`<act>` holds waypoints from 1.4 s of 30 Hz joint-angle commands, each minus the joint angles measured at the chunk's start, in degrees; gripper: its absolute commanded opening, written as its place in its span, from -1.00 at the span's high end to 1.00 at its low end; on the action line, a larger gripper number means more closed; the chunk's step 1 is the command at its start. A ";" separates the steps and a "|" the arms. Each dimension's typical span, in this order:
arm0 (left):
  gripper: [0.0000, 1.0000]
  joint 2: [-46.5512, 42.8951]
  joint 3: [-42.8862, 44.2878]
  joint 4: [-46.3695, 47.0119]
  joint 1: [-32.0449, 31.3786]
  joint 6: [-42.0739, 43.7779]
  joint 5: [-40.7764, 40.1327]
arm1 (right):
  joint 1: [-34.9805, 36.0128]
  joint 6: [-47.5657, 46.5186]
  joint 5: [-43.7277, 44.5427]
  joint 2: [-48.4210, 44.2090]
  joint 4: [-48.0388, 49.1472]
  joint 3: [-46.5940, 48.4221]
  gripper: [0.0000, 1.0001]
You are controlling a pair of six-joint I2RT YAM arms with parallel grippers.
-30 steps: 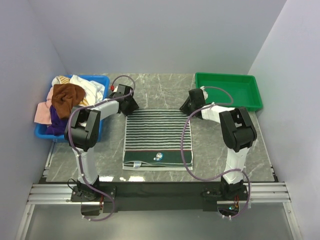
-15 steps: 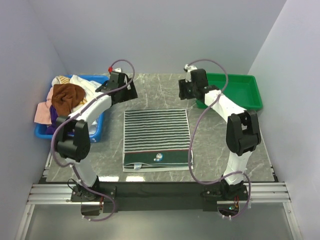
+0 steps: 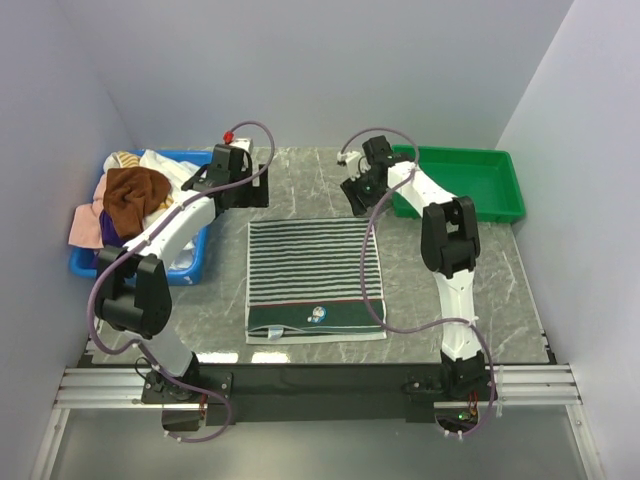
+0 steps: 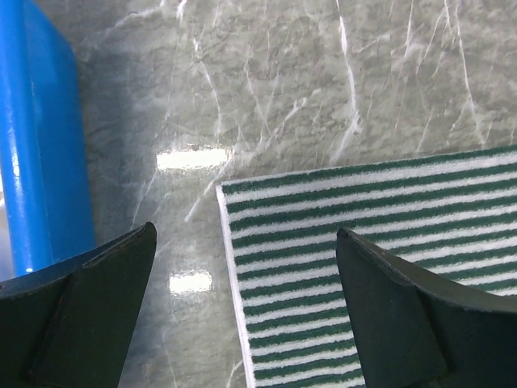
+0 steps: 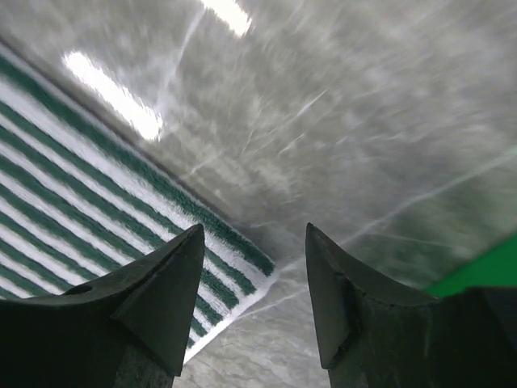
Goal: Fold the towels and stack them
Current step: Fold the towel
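Bare table (image 3: pixel 300 180) is seen beyond the flat towel (image 3: pixel 313 270) and along both its sides. Passage is bounded on the left by the blue bin (image 3: pixel 186 266) with its heaped pile (image 3: pixel 135 195), and on the right by the green tray (image 3: pixel 490 214).

The overhead camera sits above and behind the arm bases (image 3: pixel 185 385), facing forward and down. It is far enough back to take in the whole table (image 3: pixel 300 185), with the blue bin (image 3: pixel 196 262) by its far left corner and the green bin (image 3: pixel 470 182) at its far right. The left wrist camera looks obliquely down from close range, between the fingers (image 4: pixel 81 315) of the left gripper (image 4: pixel 245 234), at the far left corner of the striped towel (image 4: pixel 363 242). The right wrist camera, tilted and closer still, looks past the right gripper (image 5: pixel 254 230) at the towel's far right corner. All three views share the towel's far edge.
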 commanded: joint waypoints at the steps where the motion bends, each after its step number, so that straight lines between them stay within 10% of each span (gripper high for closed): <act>1: -0.99 0.25 -0.26 0.41 -0.08 2.33 1.47 | -0.45 -4.14 -1.28 0.23 -5.41 3.85 -0.17; 27: -0.99 2.36 0.97 -0.30 -0.08 3.12 2.17 | -0.27 -4.14 0.83 2.71 -9.64 1.22 0.16; 37: -0.93 8.15 4.47 -1.26 -0.08 5.40 3.84 | -0.36 -4.84 4.35 -0.11 -7.00 -2.30 1.00; 42: -0.80 17.01 11.33 -5.48 -0.08 6.99 5.07 | -0.36 -5.02 5.75 -0.29 -6.30 -2.65 1.00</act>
